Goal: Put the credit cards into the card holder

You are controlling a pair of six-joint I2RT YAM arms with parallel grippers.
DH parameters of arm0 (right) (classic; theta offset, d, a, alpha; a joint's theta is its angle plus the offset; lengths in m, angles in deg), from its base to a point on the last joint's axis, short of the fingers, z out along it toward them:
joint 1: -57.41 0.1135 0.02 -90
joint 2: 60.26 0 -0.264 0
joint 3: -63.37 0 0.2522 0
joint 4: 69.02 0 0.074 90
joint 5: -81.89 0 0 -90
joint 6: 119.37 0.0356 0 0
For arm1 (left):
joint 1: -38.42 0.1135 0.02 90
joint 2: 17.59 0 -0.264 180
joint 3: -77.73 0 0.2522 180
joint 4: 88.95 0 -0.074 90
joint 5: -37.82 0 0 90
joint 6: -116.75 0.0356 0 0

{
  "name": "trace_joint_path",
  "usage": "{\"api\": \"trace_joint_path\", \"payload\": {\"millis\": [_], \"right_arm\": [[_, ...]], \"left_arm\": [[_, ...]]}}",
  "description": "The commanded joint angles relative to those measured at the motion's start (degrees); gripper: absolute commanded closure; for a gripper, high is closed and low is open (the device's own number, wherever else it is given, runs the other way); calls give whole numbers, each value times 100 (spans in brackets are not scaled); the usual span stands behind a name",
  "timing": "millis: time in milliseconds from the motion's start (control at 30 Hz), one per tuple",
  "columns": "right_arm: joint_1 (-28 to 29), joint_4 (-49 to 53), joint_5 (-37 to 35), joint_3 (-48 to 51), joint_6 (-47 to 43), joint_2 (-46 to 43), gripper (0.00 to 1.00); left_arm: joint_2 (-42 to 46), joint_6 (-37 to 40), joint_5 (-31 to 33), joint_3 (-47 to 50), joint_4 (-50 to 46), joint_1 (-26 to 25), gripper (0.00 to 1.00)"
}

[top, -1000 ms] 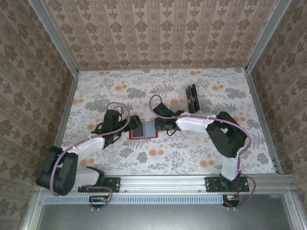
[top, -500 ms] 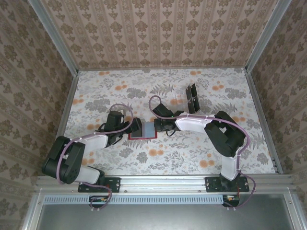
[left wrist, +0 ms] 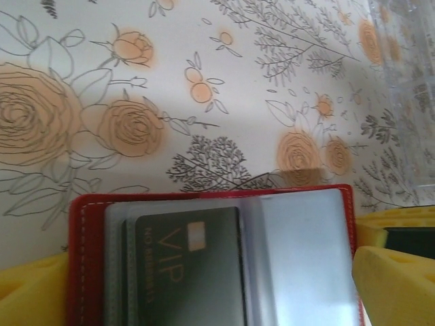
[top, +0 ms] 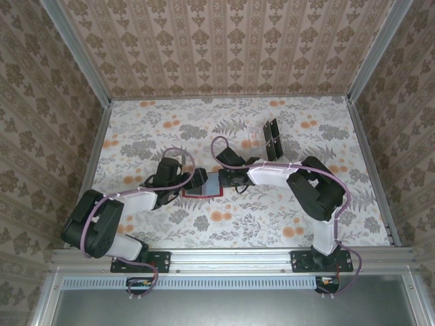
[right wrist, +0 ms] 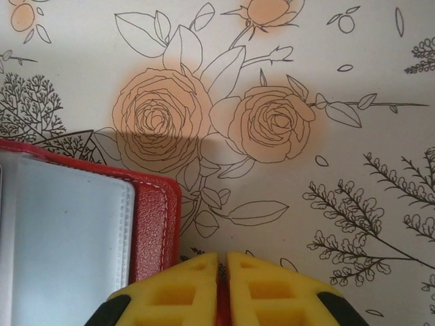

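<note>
Mid-table: card holder lies open, flat. L gripper spread wide, holder btwn its fingers; VIP credit card sits in a pocket. R gripper pressed together, pinching holder's red right edge. Farther right: dark cards upright by clear rack.

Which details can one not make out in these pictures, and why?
Lower half of the VIP card and the card holder: cut off by the left wrist view's bottom edge.
Number of dark cards at the clear rack: too small in the top view.
How much of the holder's red edge the right gripper pinches: hidden by the gripper itself, right wrist view.
</note>
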Motion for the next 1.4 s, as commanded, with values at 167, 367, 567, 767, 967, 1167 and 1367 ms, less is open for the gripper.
{"api": "trace_joint_path", "payload": {"millis": [167, 367, 567, 767, 967, 1167, 1367], "right_arm": [[14, -116, 170, -43, 45, 137, 87], [-65, -199, 264, -9, 120, 111, 87], [-239, -263, 268, 171, 195, -288, 60], [-483, -162, 192, 421, 203, -857, 48], [-681, 39, -61, 737, 270, -1371, 46], [-877, -15, -55, 1135, 387, -1817, 47], [-868, -190, 332, 1331, 482, -2126, 55]], "left_arm": [[881, -340, 85, -76, 244, -435, 0], [442, -616, 135, -86, 784, -833, 0], [-47, -800, 170, 1, 1288, -1020, 0], [-240, -800, 191, -67, 1367, -1099, 0], [-342, -809, 208, -142, 1430, -1191, 0], [-637, -847, 352, -259, 1283, -1325, 0], [-520, -748, 476, -289, 1167, -1307, 0]]}}
